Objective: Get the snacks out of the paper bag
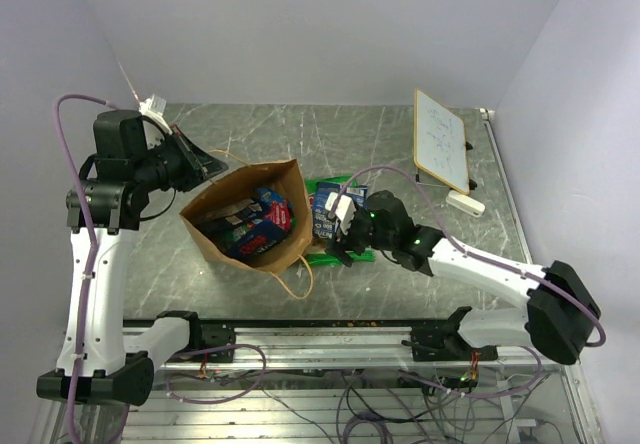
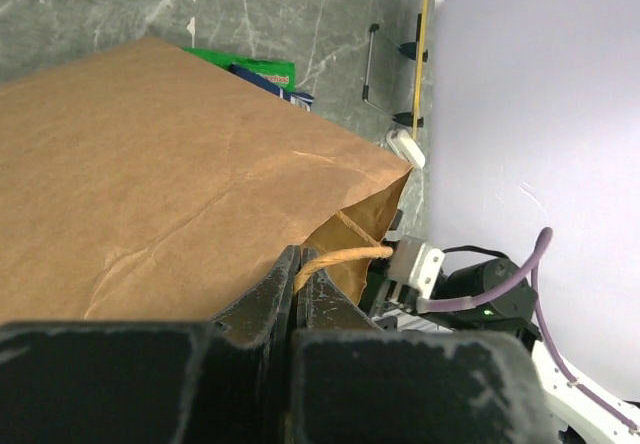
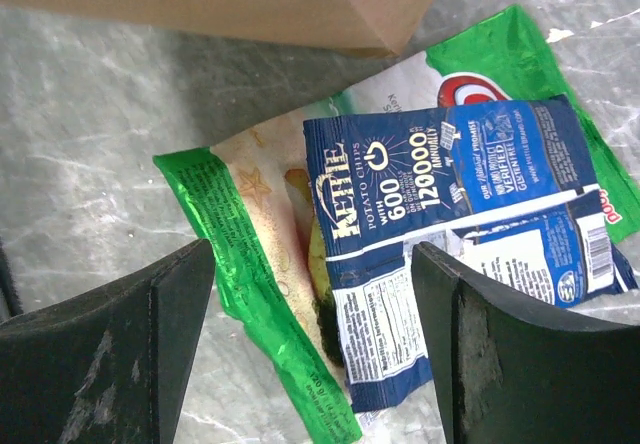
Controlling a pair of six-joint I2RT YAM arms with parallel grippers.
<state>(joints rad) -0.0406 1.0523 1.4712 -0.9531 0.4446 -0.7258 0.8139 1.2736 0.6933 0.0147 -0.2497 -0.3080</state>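
The brown paper bag (image 1: 215, 204) lies tilted on the table with its mouth open; several snacks (image 1: 255, 226), blue and red, show inside. My left gripper (image 1: 205, 164) is shut on the bag's looped paper handle (image 2: 335, 257) at its rim. To the right of the bag, a blue Kettle chip packet (image 3: 450, 194) lies on top of a green packet (image 3: 250, 264) on the table. My right gripper (image 3: 315, 349) hovers open just above them, one finger on each side of the blue packet's lower end, gripping nothing.
A white framed board (image 1: 440, 139) stands at the back right, with a small white eraser-like block (image 1: 465, 202) in front of it. The bag's other handle (image 1: 295, 284) loops toward the table's front rail.
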